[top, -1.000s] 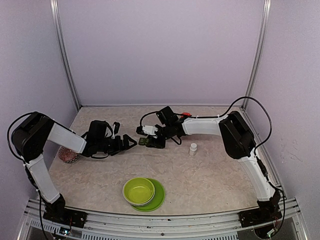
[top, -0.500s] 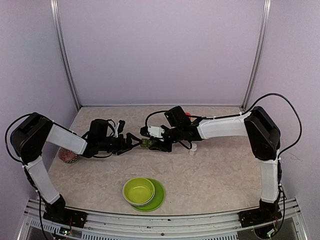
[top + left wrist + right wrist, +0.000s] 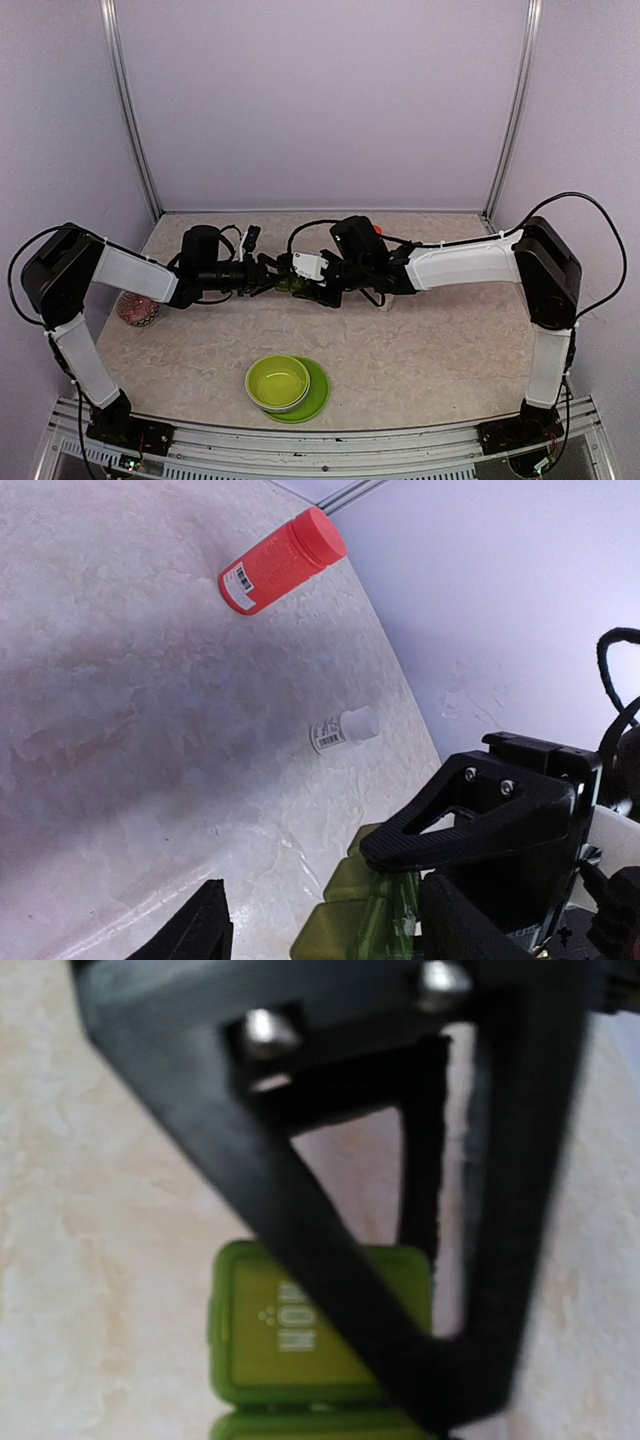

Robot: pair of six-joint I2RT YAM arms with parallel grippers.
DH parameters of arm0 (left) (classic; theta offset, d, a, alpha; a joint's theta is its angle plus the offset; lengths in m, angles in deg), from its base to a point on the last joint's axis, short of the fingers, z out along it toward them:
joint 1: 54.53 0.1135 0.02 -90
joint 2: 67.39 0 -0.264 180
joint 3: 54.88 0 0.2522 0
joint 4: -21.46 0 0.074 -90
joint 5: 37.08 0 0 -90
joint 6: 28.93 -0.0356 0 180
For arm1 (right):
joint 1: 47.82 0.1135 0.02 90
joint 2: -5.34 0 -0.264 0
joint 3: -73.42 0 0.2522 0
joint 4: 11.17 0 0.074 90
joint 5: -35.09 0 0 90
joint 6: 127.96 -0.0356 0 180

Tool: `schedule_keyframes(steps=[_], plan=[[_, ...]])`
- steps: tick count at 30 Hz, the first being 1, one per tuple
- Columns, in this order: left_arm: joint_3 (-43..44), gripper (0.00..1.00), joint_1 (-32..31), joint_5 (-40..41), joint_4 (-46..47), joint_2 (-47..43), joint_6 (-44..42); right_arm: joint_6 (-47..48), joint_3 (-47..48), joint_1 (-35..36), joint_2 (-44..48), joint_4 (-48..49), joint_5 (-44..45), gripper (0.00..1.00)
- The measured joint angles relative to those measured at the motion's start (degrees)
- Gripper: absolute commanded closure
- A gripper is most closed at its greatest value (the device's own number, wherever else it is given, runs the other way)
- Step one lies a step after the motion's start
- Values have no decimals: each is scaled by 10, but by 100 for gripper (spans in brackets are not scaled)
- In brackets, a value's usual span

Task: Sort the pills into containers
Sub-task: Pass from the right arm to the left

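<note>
Beyond the green bowl [image 3: 278,382], the right gripper [image 3: 295,285] is clamping the containers [image 3: 270,1335], which are sitting between the fingers of the half-open left gripper [image 3: 325,920], not gripped by it.

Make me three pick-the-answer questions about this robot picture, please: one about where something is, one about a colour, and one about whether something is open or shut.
1. Where does the lime-green bowl sit?
A) on a green plate
B) against the back wall
C) on top of a bottle

2. What colour is the big bottle with the barcode label?
A) blue
B) orange-red
C) yellow

3. In the right wrist view, the lid of the pill box is:
A) flipped up
B) missing
C) shut

Answers:
1 A, the plate's rim peeks out from under the bowl.
2 B, its body and cap are both orange-red.
3 C, the lettered lid lies flat on its compartment.
</note>
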Motion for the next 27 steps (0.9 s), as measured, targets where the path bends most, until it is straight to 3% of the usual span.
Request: schedule_keyframes(steps=[10,15,19,22,25,27], plan=[[-6,46,-3,-13,12,-19,17,-1,-5,3,2,17,40,61],[-9,59,-2,-12,12,-19,19,-1,-7,3,3,22,45,61],[-11,76,-1,-9,12,-18,25,0,-11,4,6,25,46,61],[-12,84,0,-7,16,-18,35,2,-12,4,8,28,49,61],[-12,85,1,-7,21,-16,47,6,-14,6,8,33,55,58],[-12,85,1,-7,23,-16,52,6,-15,7,9,33,58,50]])
